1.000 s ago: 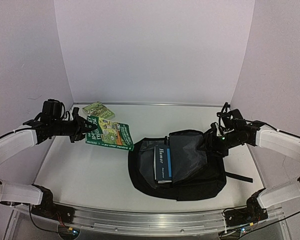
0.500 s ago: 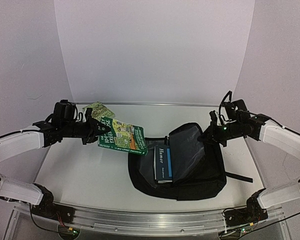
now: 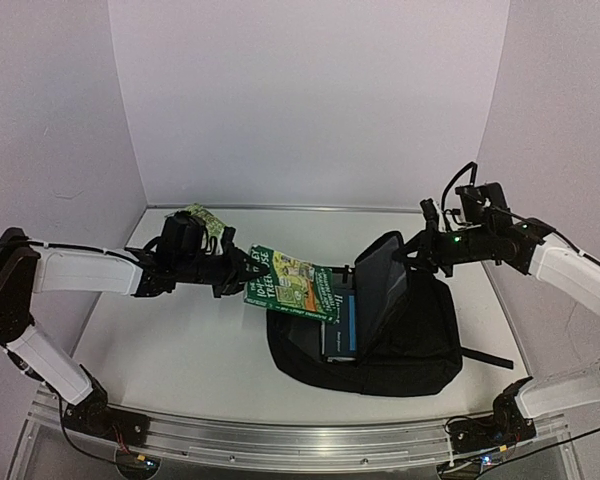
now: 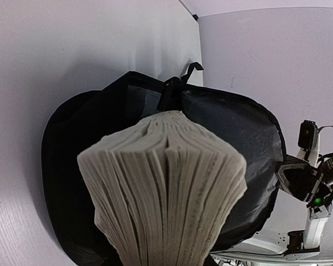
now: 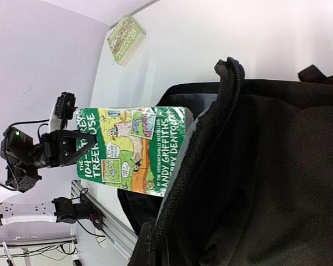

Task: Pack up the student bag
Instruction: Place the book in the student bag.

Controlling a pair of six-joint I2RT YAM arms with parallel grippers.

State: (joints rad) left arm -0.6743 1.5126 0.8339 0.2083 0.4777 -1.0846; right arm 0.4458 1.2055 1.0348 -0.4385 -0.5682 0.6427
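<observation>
The student bag (image 3: 410, 340) lies right of centre, a big black backpack with its mouth facing left. My right gripper (image 3: 418, 256) is shut on the zip edge of its front flap (image 5: 227, 111) and holds that flap up, so the mouth gapes. A blue book (image 3: 342, 322) lies inside. My left gripper (image 3: 237, 274) is shut on a green paperback (image 3: 288, 284), held level with its far end over the bag's left rim. In the left wrist view its fanned page edges (image 4: 166, 188) fill the lower middle of the frame and hide the fingers; the bag (image 4: 77, 144) lies beyond.
A second green book (image 3: 202, 218) lies at the back left near the wall, also seen in the right wrist view (image 5: 126, 37). A black strap (image 3: 485, 357) trails from the bag's right side. White walls close in the table on three sides.
My left arm has carried the green paperback rightward from the left of the table to the bag's mouth. My right gripper has shut on the flap and lifted it, so the bag gapes wider.
</observation>
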